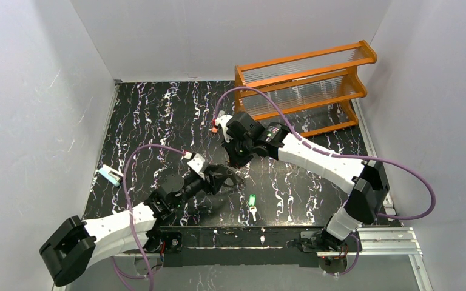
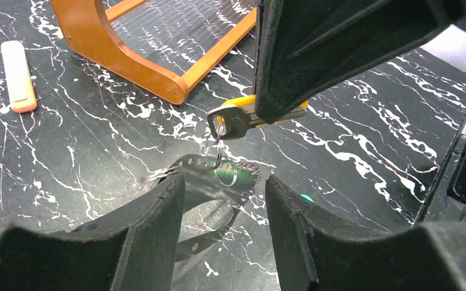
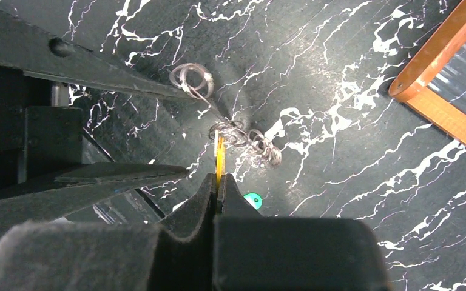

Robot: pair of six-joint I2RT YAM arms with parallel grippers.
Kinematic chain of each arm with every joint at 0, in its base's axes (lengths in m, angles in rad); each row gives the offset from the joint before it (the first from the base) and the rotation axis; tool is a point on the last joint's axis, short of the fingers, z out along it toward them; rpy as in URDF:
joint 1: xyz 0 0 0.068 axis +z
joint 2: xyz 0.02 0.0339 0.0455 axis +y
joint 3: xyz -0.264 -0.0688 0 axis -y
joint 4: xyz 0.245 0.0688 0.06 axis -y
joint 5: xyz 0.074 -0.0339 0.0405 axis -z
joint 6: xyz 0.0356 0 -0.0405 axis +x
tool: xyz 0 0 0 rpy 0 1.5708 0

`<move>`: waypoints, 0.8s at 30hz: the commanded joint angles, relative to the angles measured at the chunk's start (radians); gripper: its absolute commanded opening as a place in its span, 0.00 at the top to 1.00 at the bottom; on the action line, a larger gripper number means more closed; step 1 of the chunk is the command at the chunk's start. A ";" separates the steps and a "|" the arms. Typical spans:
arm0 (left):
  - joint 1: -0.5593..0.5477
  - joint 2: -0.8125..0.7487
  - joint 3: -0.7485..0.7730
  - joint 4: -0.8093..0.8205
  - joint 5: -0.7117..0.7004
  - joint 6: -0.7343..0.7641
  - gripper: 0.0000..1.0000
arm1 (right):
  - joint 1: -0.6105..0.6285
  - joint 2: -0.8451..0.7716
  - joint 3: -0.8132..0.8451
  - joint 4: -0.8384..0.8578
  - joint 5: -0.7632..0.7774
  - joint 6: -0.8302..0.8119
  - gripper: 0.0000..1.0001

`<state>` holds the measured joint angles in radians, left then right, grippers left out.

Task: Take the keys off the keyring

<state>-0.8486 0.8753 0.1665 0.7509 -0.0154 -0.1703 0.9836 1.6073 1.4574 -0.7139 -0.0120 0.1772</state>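
Black fingers (image 2: 151, 236) of the left gripper (image 2: 224, 188) fill the foreground of its wrist view, set apart with the keyring (image 2: 194, 165) across the gap between them. I cannot tell whether they press on it. Beneath is the black marbled table (image 1: 158, 115), with the orange rack (image 1: 303, 85) at its far right corner. Just in front of the rack, the right gripper (image 3: 218, 179) has its fingers pinched tight on the yellow key (image 2: 233, 121), held off the table above the keyring. Small wire rings (image 3: 236, 133) hang from that key down to the keyring. An orange-and-white stick (image 2: 18, 76) lies apart from the rack. The green key (image 1: 252, 200) lies loose on the table, well in front of the rack.
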 commanded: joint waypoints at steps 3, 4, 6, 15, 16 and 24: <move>-0.015 0.063 0.004 0.159 -0.023 0.070 0.53 | 0.000 -0.051 0.042 0.019 -0.030 0.035 0.99; -0.016 0.073 0.004 0.169 -0.027 0.074 0.54 | 0.001 -0.053 0.041 0.018 -0.029 0.037 0.99; -0.018 0.097 0.005 0.188 -0.034 0.081 0.55 | 0.000 -0.055 0.039 0.016 -0.033 0.039 0.99; -0.030 0.215 0.033 0.272 -0.052 0.162 0.60 | 0.000 -0.062 0.036 0.019 -0.082 0.050 0.99; -0.032 0.223 0.033 0.290 -0.051 0.166 0.62 | 0.000 -0.063 0.035 0.018 -0.086 0.051 0.99; -0.035 0.243 0.019 0.347 0.064 0.208 1.00 | -0.046 -0.107 -0.028 0.021 -0.063 0.048 0.99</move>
<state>-0.8749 1.1267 0.1761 1.0271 -0.0185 0.0063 0.9791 1.5875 1.4559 -0.7147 -0.0792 0.2119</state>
